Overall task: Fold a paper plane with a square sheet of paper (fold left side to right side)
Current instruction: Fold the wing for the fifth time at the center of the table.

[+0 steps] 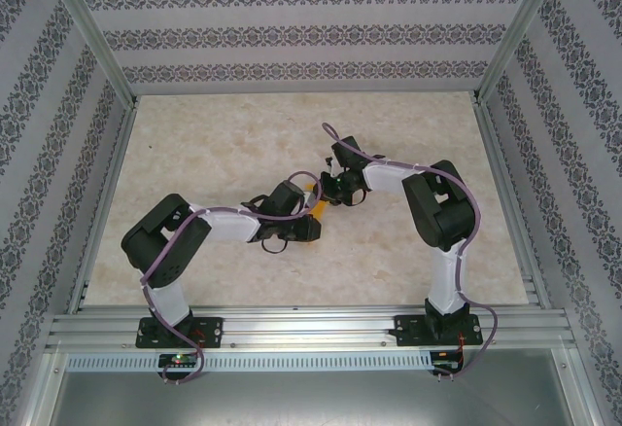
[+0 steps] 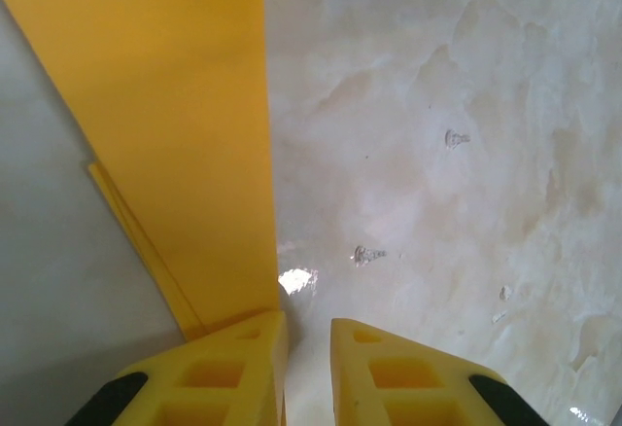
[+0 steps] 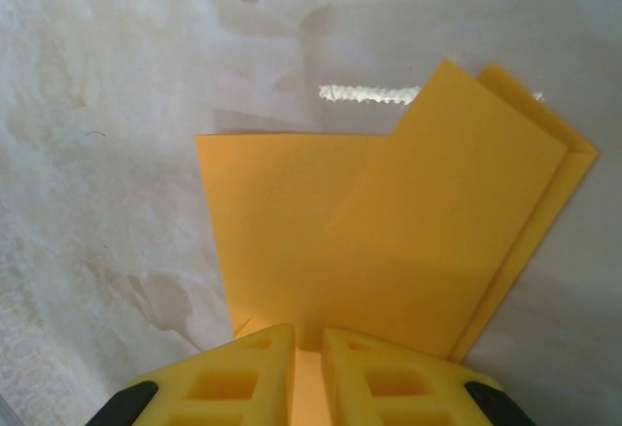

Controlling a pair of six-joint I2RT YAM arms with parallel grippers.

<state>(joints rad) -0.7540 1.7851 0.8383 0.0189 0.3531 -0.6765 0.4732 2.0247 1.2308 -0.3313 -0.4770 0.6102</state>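
Observation:
The orange sheet of paper [image 1: 310,190] lies on the marble table [image 1: 214,144] at mid-table, mostly covered by the two grippers that meet over it. In the right wrist view the paper [image 3: 389,231] is folded in layers, with a slanted flap on its right half. My right gripper [image 3: 308,334] sits low on the paper's right side, its jaws a narrow gap apart with orange showing between them. In the left wrist view the paper [image 2: 185,134] runs up the left side. My left gripper [image 2: 309,324] has its left finger [image 2: 243,358] on the paper's corner, with bare table in the narrow gap.
Patterned walls and aluminium posts [image 1: 92,27] close in the table on three sides. A metal rail [image 1: 311,334] runs along the near edge by the arm bases. Small screw marks [image 2: 364,254] dot the table surface to the right of the paper.

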